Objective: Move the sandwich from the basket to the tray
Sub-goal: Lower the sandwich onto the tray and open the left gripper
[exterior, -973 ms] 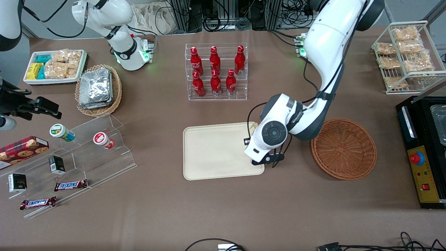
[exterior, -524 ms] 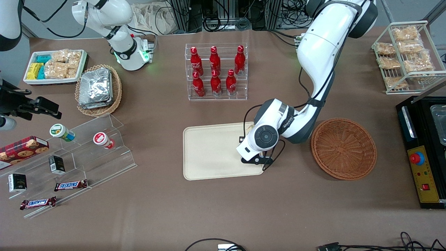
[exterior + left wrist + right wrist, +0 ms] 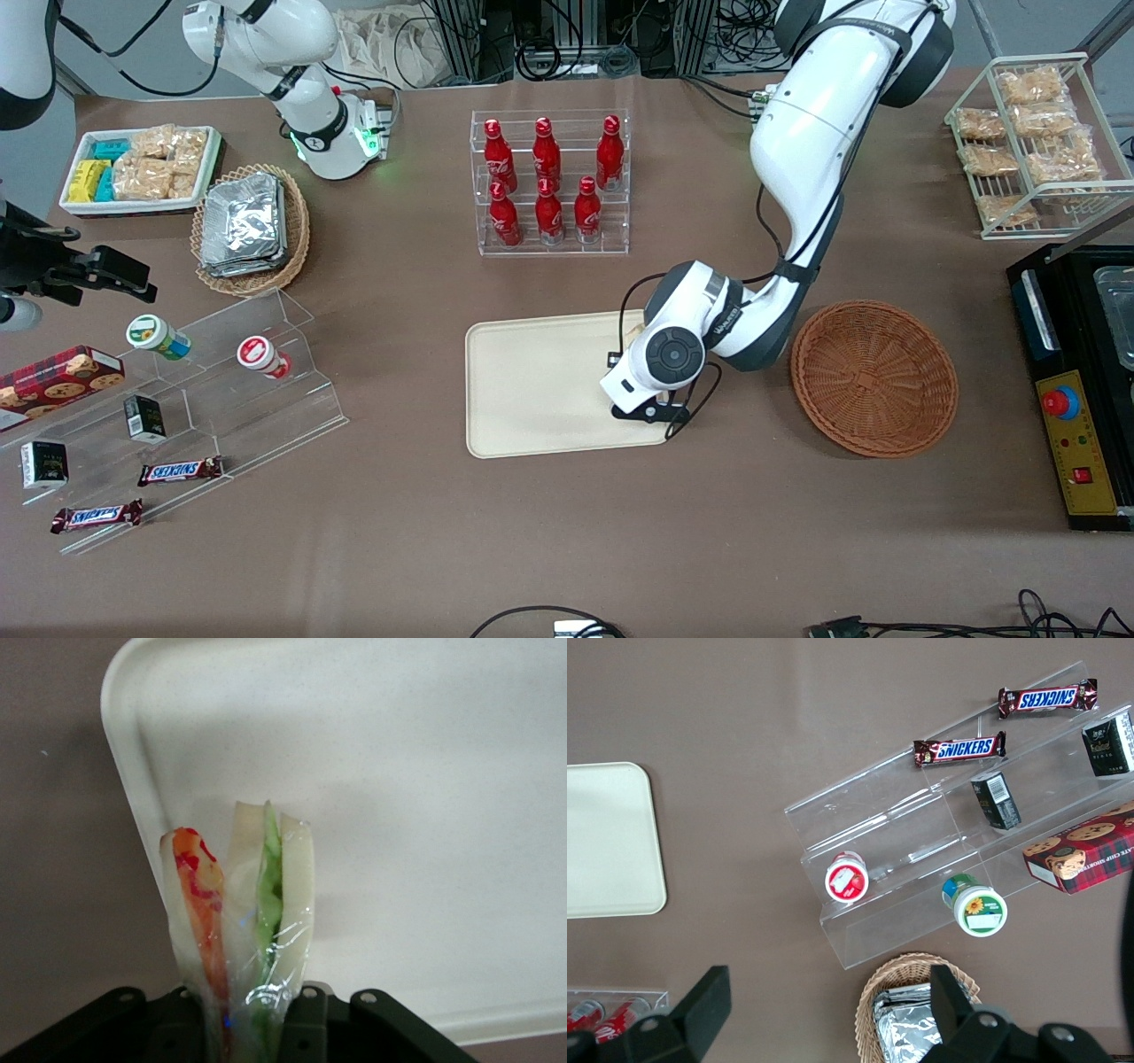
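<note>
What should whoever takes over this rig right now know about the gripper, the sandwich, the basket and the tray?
Gripper: shut on the wrapped sandwich, held over the tray at the end nearest the basket.
Sandwich: still in the jaws, down at the tray surface; contact with the tray cannot be confirmed.
Basket: empty, beside the tray toward the working arm's end of the table.
Done: pick-up, carry across and lowering.
Left: release on the tray, withdraw.
</note>
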